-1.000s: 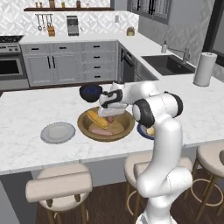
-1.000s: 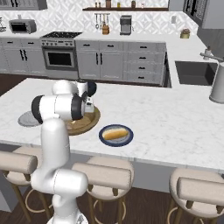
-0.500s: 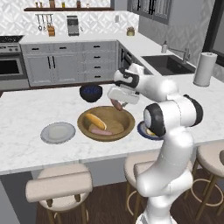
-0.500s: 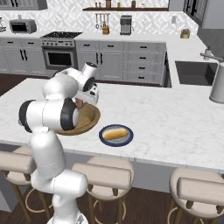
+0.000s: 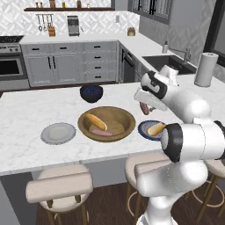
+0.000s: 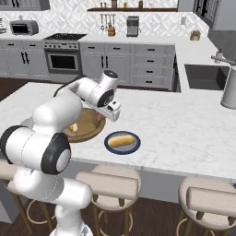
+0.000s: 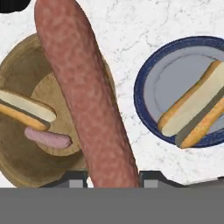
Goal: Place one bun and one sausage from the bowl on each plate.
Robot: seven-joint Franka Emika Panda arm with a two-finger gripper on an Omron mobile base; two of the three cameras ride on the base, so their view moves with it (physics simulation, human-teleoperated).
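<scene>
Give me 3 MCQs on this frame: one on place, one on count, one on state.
1. Where does the split bun outside the bowl lie?
A. on the grey plate
B. on the blue plate
C. on the bare counter

2. How many sausages lie in the wooden bowl?
A. none
B. one
C. three

3. What is the gripper doing?
A. hanging open with nothing in it
B. shut on a bun
C. shut on a sausage

Answers:
1 B: the bun lies on the blue plate; the grey plate is bare.
2 B: the wooden bowl holds one pale sausage in the bowl beside one bowl bun.
3 C: the gripper is closed on the held sausage, up in the air between bowl and blue plate.
</scene>
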